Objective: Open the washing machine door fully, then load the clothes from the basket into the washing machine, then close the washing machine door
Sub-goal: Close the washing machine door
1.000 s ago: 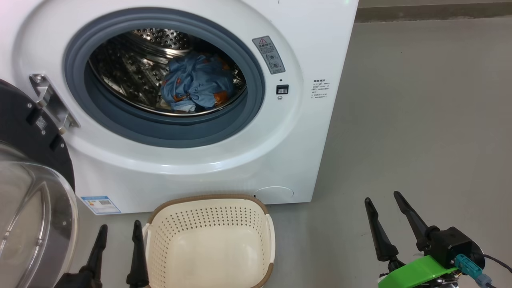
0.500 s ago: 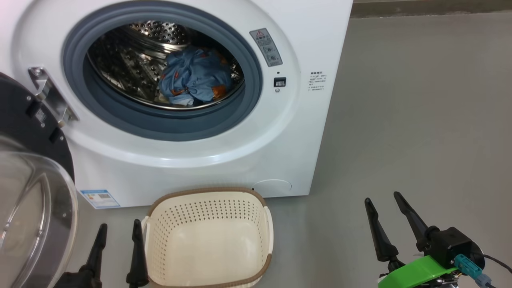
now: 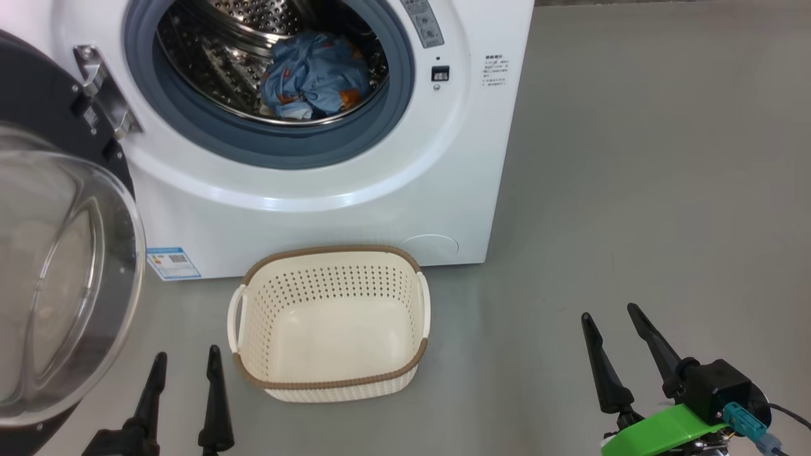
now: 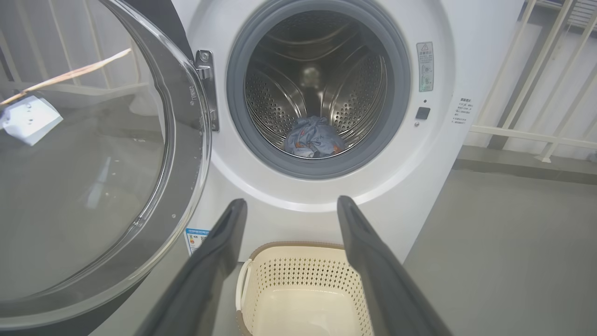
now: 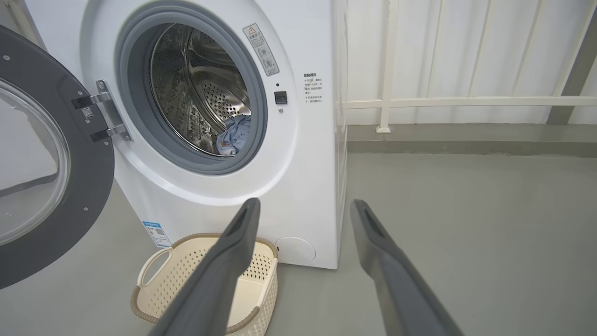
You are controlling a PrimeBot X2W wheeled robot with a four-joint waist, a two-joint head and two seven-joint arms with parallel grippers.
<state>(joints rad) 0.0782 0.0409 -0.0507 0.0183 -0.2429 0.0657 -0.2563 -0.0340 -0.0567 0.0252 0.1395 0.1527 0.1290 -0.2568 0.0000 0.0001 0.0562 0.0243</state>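
Left gripper, fingers spread wide and empty, just left of the basket. Right gripper, equally wide and empty, well apart to the basket's right. The basket holds nothing. Directly behind it stands the washing machine, with the clothes bunched in its drum. The washing machine door hangs open to the basket's left. Step left, by judgement: closing. Risks: fabric near the drum lip pinched by the door; fingers sliding off the glossy curved glass.
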